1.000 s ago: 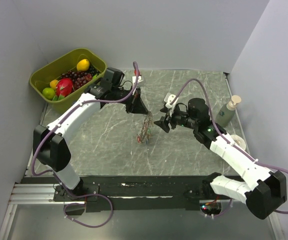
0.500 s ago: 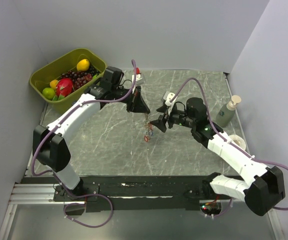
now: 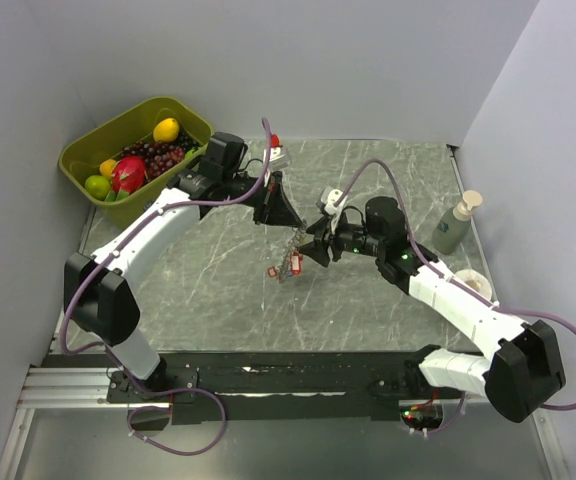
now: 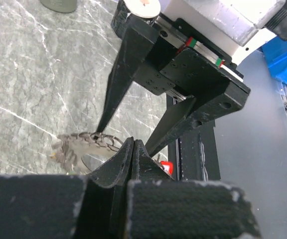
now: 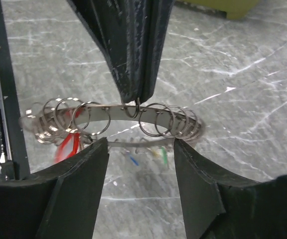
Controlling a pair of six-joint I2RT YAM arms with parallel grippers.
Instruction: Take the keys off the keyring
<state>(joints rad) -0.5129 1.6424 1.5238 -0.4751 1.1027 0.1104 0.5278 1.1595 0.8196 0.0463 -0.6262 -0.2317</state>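
Right wrist view, we see split rings [image 5: 97, 119] strung on the keyring [image 5: 116, 113], top view gives only a dangling cluster, left gripper [image 5: 136, 95] pinches its band, right gripper [image 5: 138, 149] spread just below

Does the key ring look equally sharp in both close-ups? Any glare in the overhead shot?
Right wrist view: the keyring is crisp, though the keys hanging beneath it are soft streaks. Left wrist view: the keyring's left end is smeared, and the left gripper is a fuzzy dark mass at the bottom, too close to focus. Top view: even light, faint shadows, no glare.
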